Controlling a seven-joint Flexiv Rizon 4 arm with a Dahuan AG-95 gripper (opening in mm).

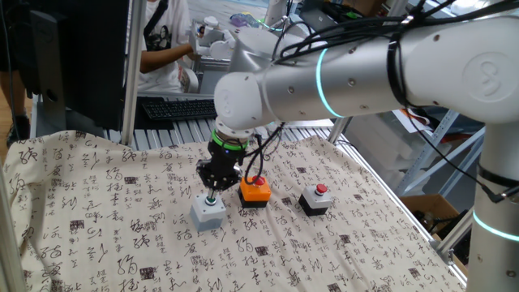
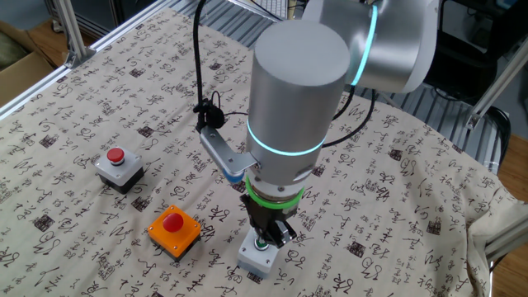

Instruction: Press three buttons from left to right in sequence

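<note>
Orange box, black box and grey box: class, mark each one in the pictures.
orange box [image 2: 174,232]: the other fixed view, on its top face beside the red cap.
black box [image 1: 314,202]: one fixed view, on its front side.
grey box [image 1: 209,212]: one fixed view, on its front side.

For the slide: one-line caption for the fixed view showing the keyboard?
Gripper directly over the green cap of the grey switch box; orange box and black box, both red-capped, lie alongside.

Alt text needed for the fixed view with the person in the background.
The arm's tool is down on the green cap of the grey button box, on a table with a calligraphy-print cloth. To its right sit an orange box with red cap and a black one.
</note>
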